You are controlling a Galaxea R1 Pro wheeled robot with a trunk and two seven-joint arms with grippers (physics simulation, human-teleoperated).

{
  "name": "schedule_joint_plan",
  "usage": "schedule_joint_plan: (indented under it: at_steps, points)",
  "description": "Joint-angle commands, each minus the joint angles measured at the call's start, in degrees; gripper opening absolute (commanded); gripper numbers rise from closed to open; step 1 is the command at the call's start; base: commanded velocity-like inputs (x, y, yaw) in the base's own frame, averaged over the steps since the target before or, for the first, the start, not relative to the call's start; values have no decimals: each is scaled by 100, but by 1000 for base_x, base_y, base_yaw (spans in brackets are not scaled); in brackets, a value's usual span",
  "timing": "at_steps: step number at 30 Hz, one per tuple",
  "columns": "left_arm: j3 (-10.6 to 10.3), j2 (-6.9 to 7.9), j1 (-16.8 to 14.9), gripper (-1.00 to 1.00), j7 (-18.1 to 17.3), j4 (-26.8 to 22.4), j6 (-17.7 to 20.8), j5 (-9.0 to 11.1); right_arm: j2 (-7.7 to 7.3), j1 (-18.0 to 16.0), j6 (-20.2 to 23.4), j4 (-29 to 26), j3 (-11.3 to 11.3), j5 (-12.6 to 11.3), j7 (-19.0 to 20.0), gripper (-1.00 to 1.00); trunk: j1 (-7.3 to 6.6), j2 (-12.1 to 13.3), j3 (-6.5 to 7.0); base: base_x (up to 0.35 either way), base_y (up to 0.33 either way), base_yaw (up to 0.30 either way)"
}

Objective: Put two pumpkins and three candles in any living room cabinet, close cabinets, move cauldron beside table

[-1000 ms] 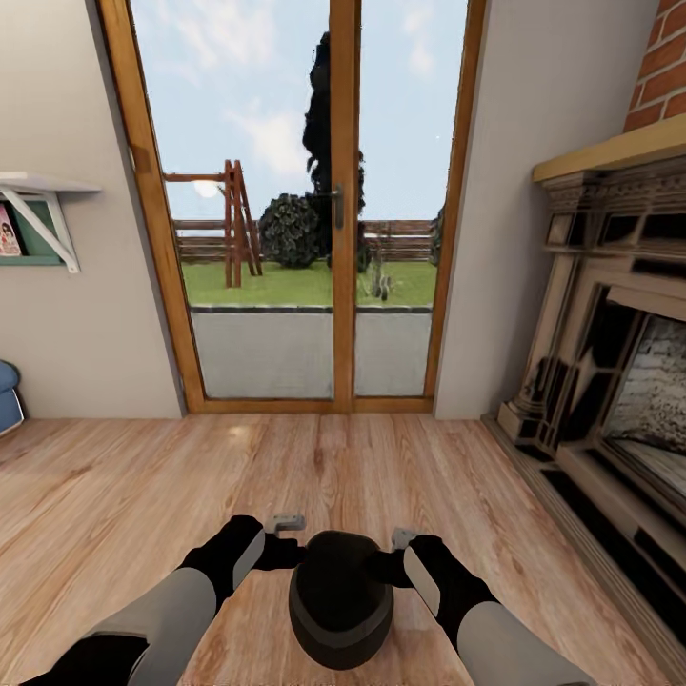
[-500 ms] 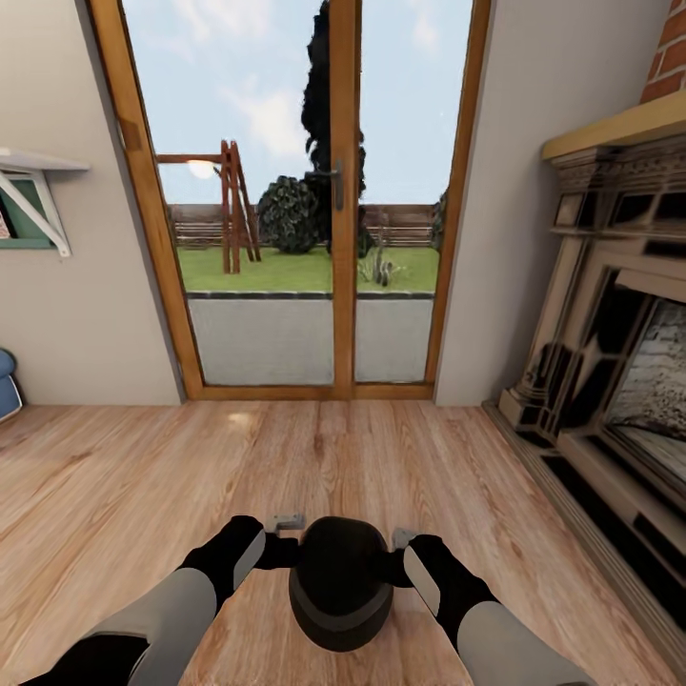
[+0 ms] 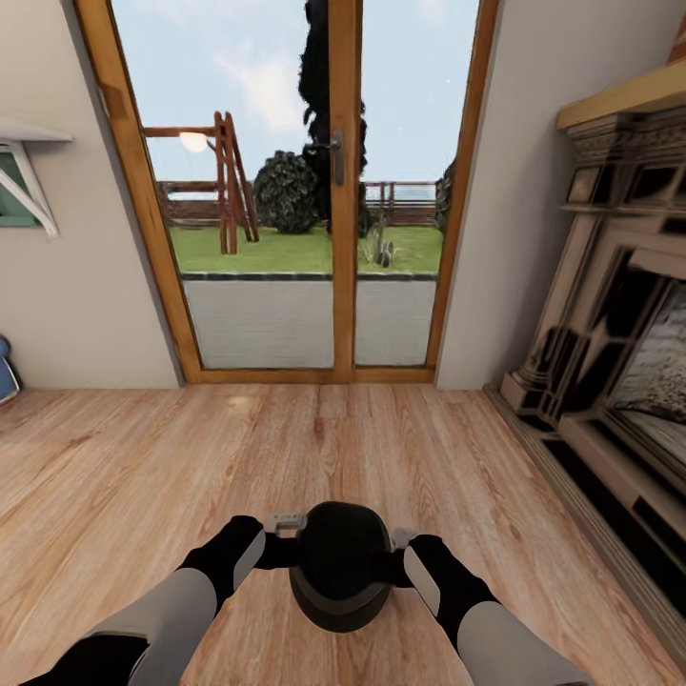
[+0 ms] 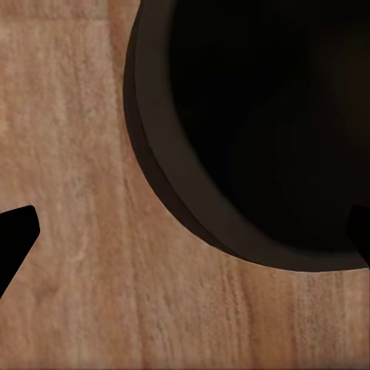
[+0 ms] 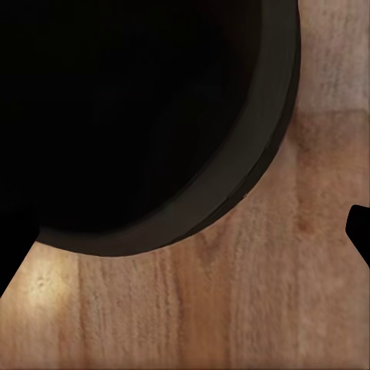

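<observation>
Jaws: left gripper [image 3: 286, 534] and right gripper [image 3: 398, 545] press on opposite sides of the cauldron [image 3: 340, 566], carried between both arms over the wood floor [image 3: 114, 476]; whether each pair is apart or together, can't tell; wrist views show dark tips set wide, rim between them. Step in hand: cauldron transport. Ahead: glass door [image 3: 314, 191], fireplace [image 3: 619, 381] to the right; no desk in view. Next: turn the base, find the desk, keep squeeze even, lower beside it.
</observation>
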Motion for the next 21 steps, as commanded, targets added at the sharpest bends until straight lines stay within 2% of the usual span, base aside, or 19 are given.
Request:
schedule_joint_plan:
  at_steps: [1,12,21]
  points:
    - [-8,1,-1,100,-5,-10,33,20,0,0,24,-9,15,-44,-33,100,1,-4,-28,0,0,0]
    - [-14,-5,-1,100,-5,-10,38,16,0,-3,20,-9,15,-44,-33,100,4,-6,-51,4,0,0]
    - [-14,-8,-2,100,-5,-10,39,16,0,-1,20,-9,15,-44,-33,100,4,-6,-51,131,0,0]
